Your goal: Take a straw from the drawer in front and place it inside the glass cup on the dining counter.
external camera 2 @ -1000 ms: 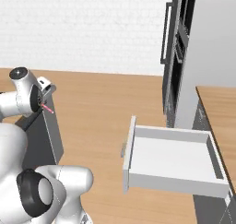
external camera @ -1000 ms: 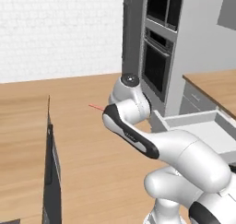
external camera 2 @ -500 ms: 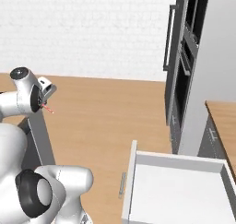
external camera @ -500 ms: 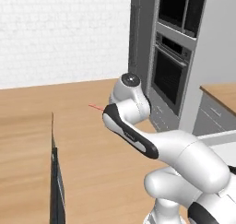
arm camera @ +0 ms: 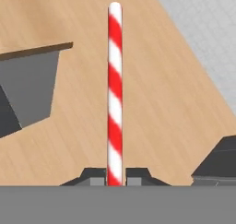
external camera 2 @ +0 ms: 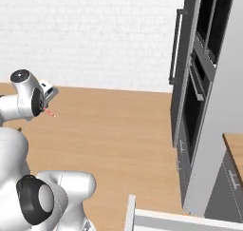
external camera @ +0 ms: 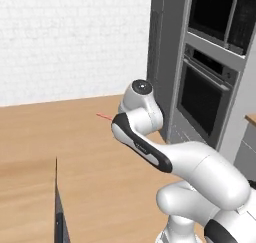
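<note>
Now | pincer (arm camera: pixel 115 177) clamped on straw (arm camera: pixel 115 94) | straw sticks straight out past tips | above wood floor (arm camera: pixel 166 103)

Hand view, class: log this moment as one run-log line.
jaws: shut on thin red-and-white striped straw | straw: sticks straight out from jaws | drawer: open | placing in cup: not yet done

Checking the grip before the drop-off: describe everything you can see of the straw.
The straw is a thin straight tube with red and white spiral stripes and a rounded far end. In the hand view it stands straight out from the shut gripper, pinched at its near end between the two fingertips, touching nothing else. From the base views it shows as a short reddish sliver over the wood floor.
</note>
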Tool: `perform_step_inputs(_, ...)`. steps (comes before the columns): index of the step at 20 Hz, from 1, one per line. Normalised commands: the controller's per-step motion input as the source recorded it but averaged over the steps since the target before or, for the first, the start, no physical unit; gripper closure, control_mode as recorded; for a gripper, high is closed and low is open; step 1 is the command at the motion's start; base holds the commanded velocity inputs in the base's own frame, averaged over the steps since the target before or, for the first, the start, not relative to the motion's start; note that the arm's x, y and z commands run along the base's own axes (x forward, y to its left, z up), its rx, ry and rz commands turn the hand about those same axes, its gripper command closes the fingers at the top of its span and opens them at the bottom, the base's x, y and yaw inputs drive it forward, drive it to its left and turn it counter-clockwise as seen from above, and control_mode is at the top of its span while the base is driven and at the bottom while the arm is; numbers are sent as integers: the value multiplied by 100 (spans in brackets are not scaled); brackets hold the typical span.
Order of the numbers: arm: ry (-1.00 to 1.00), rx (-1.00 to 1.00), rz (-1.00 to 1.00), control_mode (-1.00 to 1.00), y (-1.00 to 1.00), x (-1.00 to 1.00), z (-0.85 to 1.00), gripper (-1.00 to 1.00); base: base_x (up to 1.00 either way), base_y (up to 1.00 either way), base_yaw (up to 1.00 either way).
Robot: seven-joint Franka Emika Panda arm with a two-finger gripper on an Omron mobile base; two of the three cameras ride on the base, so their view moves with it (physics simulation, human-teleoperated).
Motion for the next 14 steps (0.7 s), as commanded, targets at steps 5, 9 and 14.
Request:
perform_step_inputs(5,0,0,0,100,0,0,0,100,100,12,3)
perform_step_inputs(9,0,0,0,100,0,0,0,100,100,23,12)
perform_step_inputs(14,0,0,0,100,0,0,0,100,94,27,33)
